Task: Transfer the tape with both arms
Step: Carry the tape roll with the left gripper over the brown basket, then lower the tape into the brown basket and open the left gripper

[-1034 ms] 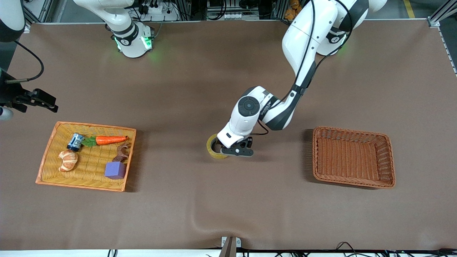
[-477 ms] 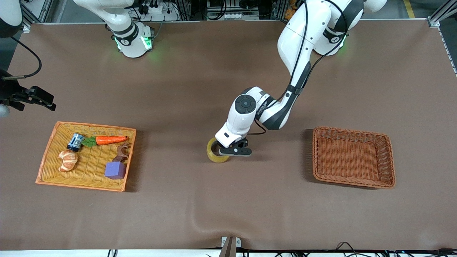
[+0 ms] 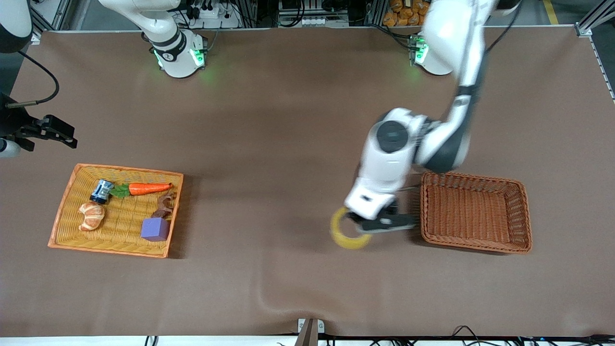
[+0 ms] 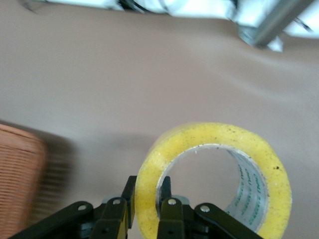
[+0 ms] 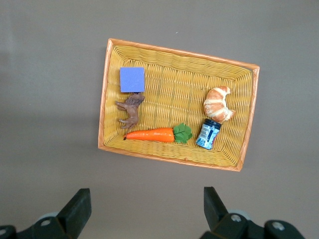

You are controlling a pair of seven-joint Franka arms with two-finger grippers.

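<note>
A brown, matte-covered counter [image 3: 269, 120] fills the front view, with a slight wrinkle in the covering near its camera-side edge. Along the top of that view, past the counter's edge, are metal frame rails, cables and power strips.

Toward the right arm's end sits a shallow yellow wicker tray with an orange rim [image 3: 61, 207]. In it lie an orange plastic carrot with green leaves [image 3: 143, 188], a small blue-labelled can [image 3: 101, 191], a golden toy croissant [image 3: 91, 216], a small brown animal figure [image 3: 164, 206] and a purple cube [image 3: 154, 229]. Toward the left arm's end sits a reddish-brown wicker basket [image 3: 523, 211] with nothing visible inside.

The left arm's black two-finger gripper [image 3: 379, 226] hangs over the open counter just beside the reddish-brown basket's rim. Its fingers [image 4: 169, 211] are closed on the wall of the ring-shaped roll of translucent yellow packing tape [image 3: 347, 230], one finger inside the ring and one outside, so the roll is lifted above the counter. The left wrist view shows the grey printed inner core and the basket's edge to one side.

The right arm's black gripper [image 3: 50, 132] waits above the counter near the yellow tray, its fingers [image 5: 77, 211] spread wide apart and holding nothing.
</note>
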